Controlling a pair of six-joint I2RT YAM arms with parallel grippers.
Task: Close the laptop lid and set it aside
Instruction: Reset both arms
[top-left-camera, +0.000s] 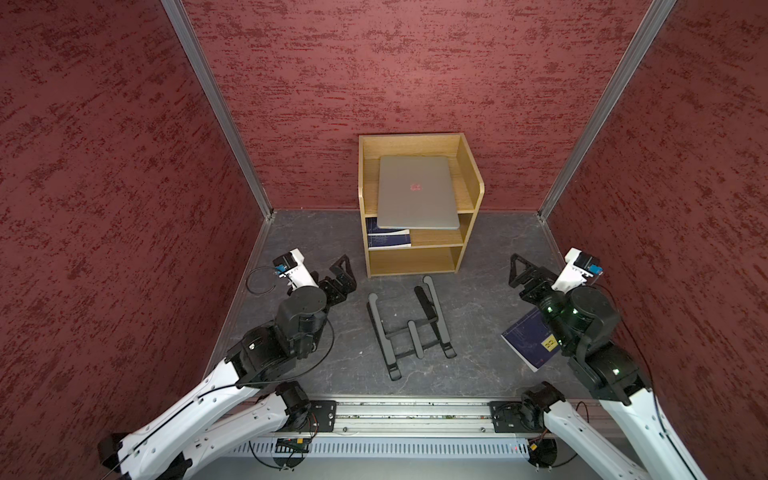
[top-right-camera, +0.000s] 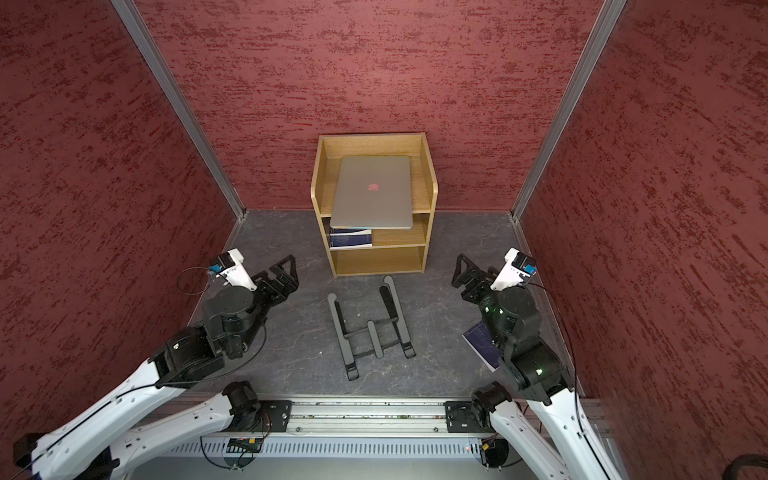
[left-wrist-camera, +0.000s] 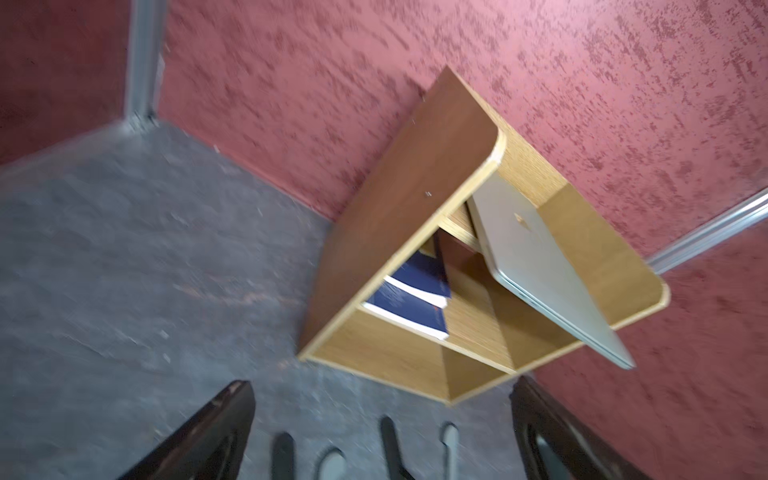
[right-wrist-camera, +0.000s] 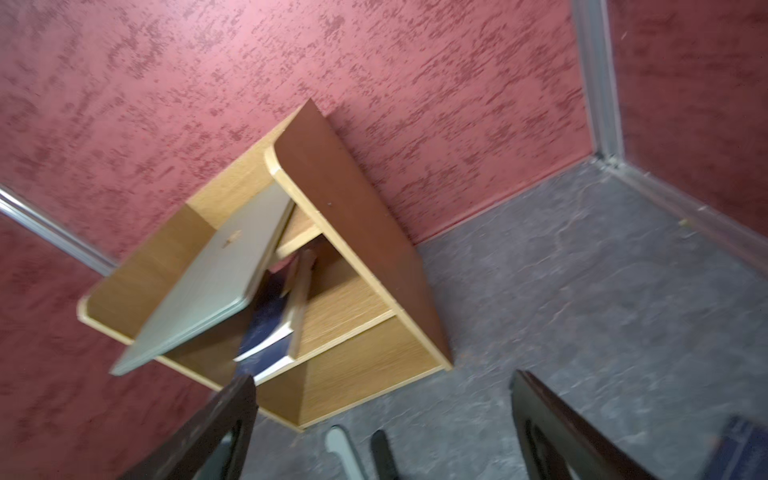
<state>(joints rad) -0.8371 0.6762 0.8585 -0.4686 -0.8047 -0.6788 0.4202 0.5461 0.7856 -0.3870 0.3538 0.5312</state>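
The silver-grey laptop (top-left-camera: 415, 208) (top-right-camera: 372, 208) lies flat on the top shelf of a wooden shelf unit (top-left-camera: 471, 187), its front edge overhanging. The laptop lid (top-left-camera: 432, 174) (left-wrist-camera: 536, 257) (right-wrist-camera: 208, 282) is down on the base, reddish apple logo facing up. My left gripper (top-left-camera: 338, 274) (top-right-camera: 282, 272) (left-wrist-camera: 380, 384) hovers open over the floor, left of the unit and well short of the laptop. My right gripper (top-left-camera: 523, 272) (top-right-camera: 467, 272) (right-wrist-camera: 382, 379) is open on the other side, equally far off. Neither holds anything.
Dark blue books (top-left-camera: 388, 239) lie on the middle shelf under the laptop's overhang. A black folding stand (top-left-camera: 411, 328) lies on the grey floor before the unit. Another blue book (top-left-camera: 528, 338) sits partly under my right arm. Red walls enclose three sides.
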